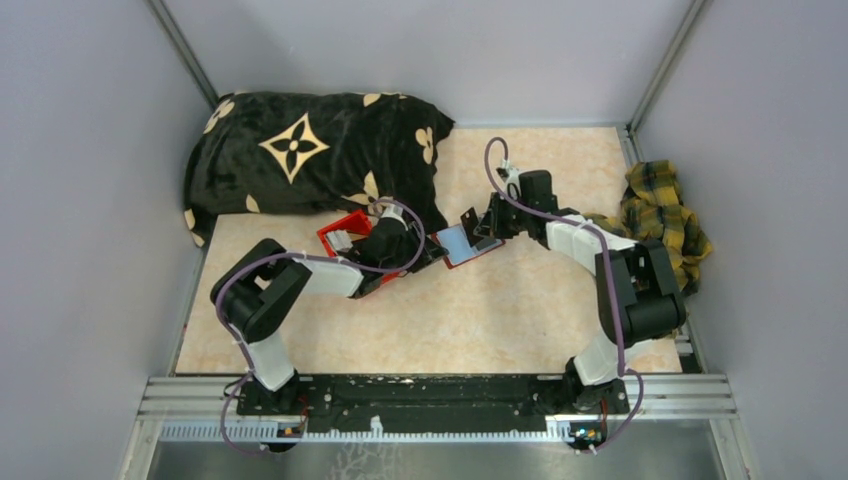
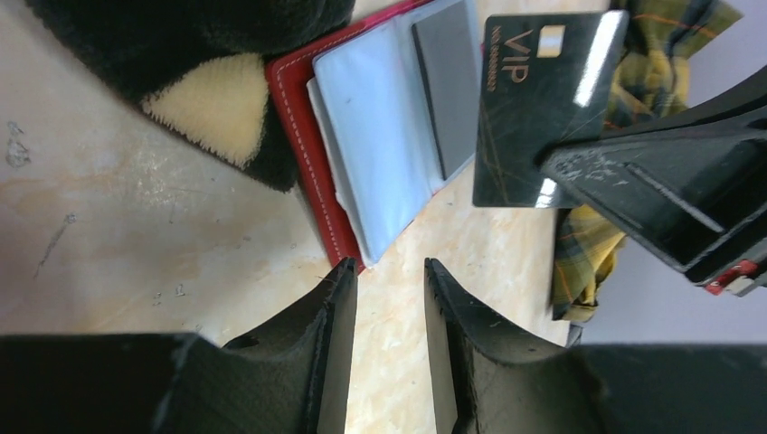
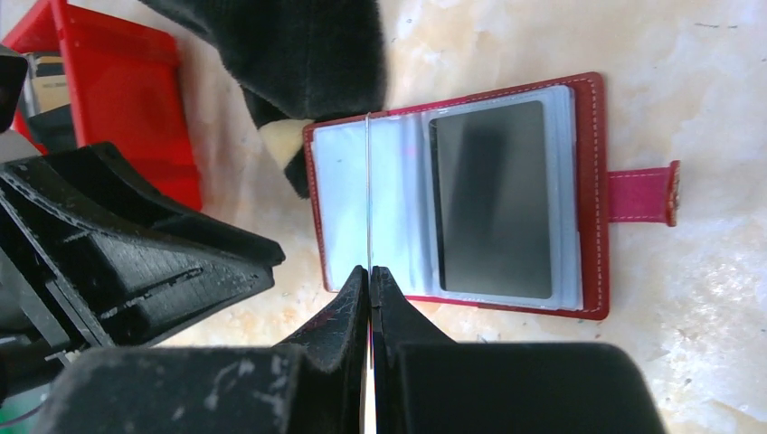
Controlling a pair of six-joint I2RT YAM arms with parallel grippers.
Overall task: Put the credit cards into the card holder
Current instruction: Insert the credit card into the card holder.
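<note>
The right gripper [image 3: 371, 273] pinches a black card [image 2: 543, 99], its edge toward the open card holder [image 3: 593, 226] — the left gripper [image 2: 387, 271] is nearby, jaws narrowly parted, empty.

**Tabletop contents, overhead count**

- Tabletop [image 1: 480, 320]: pale marbled beige.
- Cushion [image 1: 300, 150]: black plush with tan flower motifs, lying along the far edge and filling the far left corner.
- Red bin [image 1: 350, 220]: just in front of the cushion, partly under my left arm.
- My left gripper [image 1: 432, 252]: reaches across the bin, tip just beside the card holder's left edge.
- Card holder [image 1: 465, 246]: lying open near the tabletop's middle, blue-grey lining up.
- My right gripper [image 1: 490, 225]: at the holder's far right side, with a small dark credit card [image 1: 466, 220] tilted up at its tip.
- Plaid cloth [image 1: 665, 210]: yellow and dark, bunched at the right edge.
</note>
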